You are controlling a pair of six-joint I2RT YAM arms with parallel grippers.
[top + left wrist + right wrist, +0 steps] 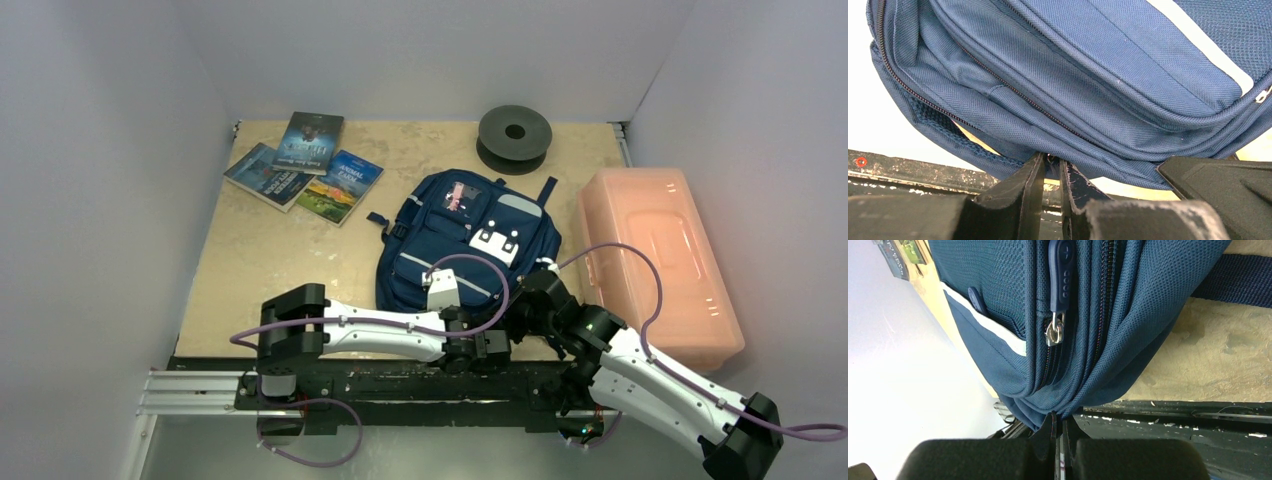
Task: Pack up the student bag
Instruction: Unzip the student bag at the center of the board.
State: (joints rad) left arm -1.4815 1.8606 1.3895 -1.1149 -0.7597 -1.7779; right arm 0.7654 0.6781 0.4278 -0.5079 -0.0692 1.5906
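While the student bag lies flat mid-counter, its near edge by the arm bases, the right claw is clenched on a gathered fold there, probably to anchor it for unzipping. Left claw is narrowed at the same edge; can't tell if it has fabric.

Top view evenly lit, diffuse overhead light, soft faint shadows beside student bag, mild sheen on pink plastic box, wrist views sharp on fabric weave, white background overexposed, dark near foreground blurred
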